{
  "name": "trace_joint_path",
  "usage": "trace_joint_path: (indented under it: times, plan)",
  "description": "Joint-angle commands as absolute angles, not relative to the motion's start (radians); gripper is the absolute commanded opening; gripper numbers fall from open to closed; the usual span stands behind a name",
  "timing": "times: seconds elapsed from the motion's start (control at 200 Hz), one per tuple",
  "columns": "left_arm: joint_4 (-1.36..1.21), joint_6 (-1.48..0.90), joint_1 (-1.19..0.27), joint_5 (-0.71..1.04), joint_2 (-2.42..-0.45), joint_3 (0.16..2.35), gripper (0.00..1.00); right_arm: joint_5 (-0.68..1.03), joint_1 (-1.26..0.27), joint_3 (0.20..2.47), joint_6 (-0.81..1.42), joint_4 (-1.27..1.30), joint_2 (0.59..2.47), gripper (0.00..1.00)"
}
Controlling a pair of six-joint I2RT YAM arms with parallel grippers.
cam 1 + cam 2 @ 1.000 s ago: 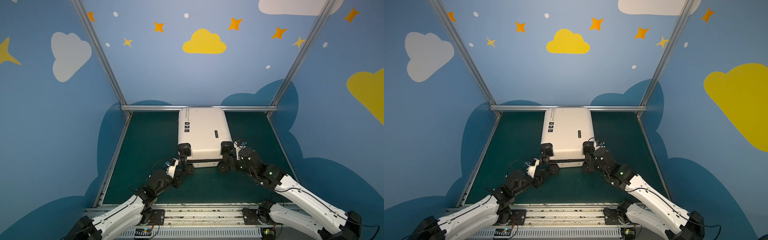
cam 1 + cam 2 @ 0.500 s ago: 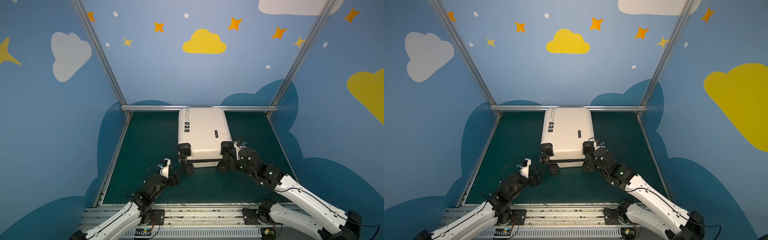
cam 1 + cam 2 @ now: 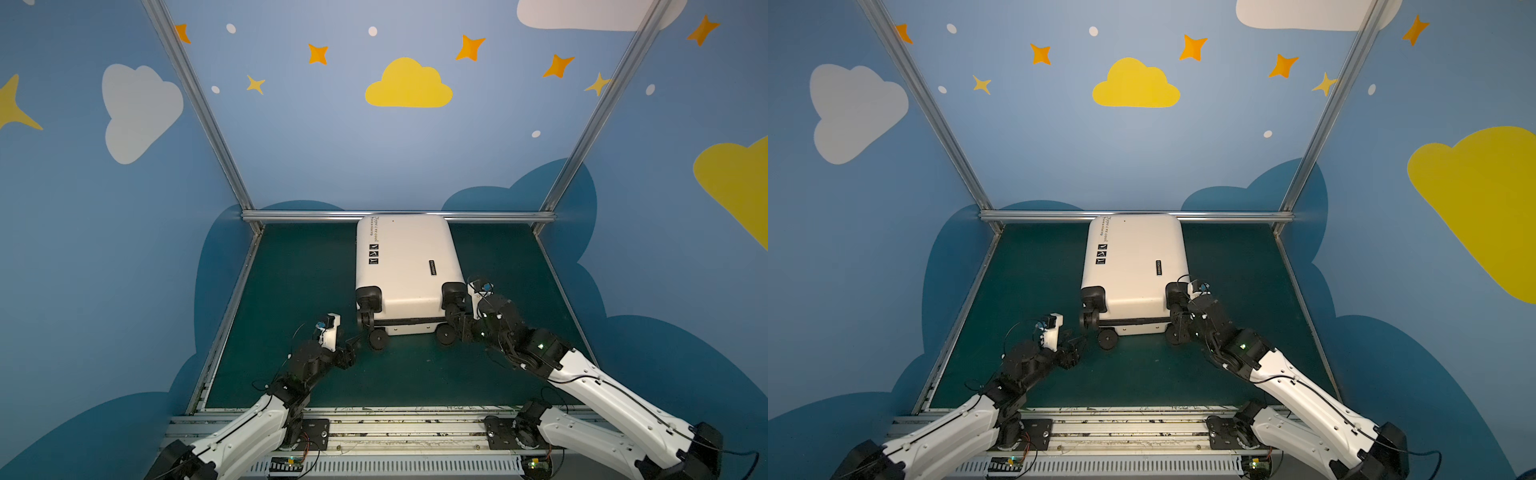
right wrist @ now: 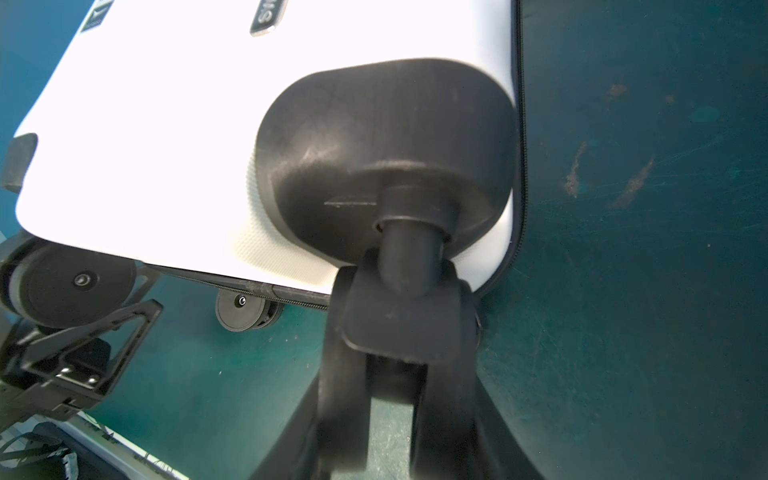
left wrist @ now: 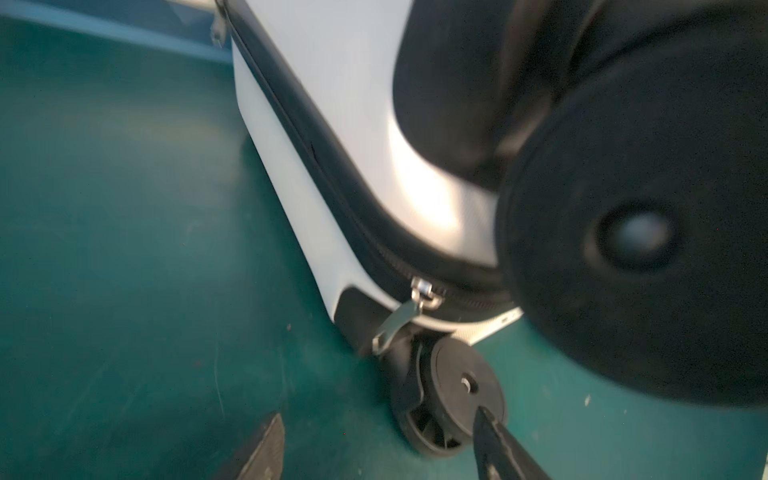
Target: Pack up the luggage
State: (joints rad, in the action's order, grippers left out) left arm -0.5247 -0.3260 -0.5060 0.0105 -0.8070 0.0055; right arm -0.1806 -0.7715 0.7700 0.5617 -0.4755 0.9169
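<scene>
zip pull [image 5: 395, 328] sits at the luggage [image 3: 405, 262] near-left corner
left gripper [image 3: 351, 349], jaws apart, is just near-left of it; right gripper [image 3: 459, 321] clamped on near-right wheel [image 4: 409, 307]

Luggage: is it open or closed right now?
Closed, lying flat. The luggage shells meet along the black zipper band; no lining shows. Whether the zip is fully run, cannot tell.

I read the luggage [image 3: 405, 257] shell as hard plastic, smooth with a soft sheen, fine-grained at the corner; wheels [image 5: 449, 386] matt black plastic; zipper pull [image 5: 395, 326] bright metal; bench [image 3: 291, 270] matt green, scuffed; frame rail [image 3: 399, 215] brushed metal.
</scene>
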Motion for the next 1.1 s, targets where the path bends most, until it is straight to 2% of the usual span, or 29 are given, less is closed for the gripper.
trace_joint_path:
  times: [0.0,0.616,1.096]
  plan:
    - [-0.607,-0.292,-0.502,0.052,-0.860,0.030,0.71,-0.114,-0.772,0.776,0.505,-0.394,0.910,0.00]
    - [-0.773,-0.238,-0.401,0.210,-1.077,0.104,0.68,-0.101,-0.751,0.759,0.510,-0.403,0.896,0.00]
    - [-0.918,-0.256,-0.380,0.283,-1.234,0.125,0.55,-0.098,-0.748,0.764,0.514,-0.412,0.908,0.00]
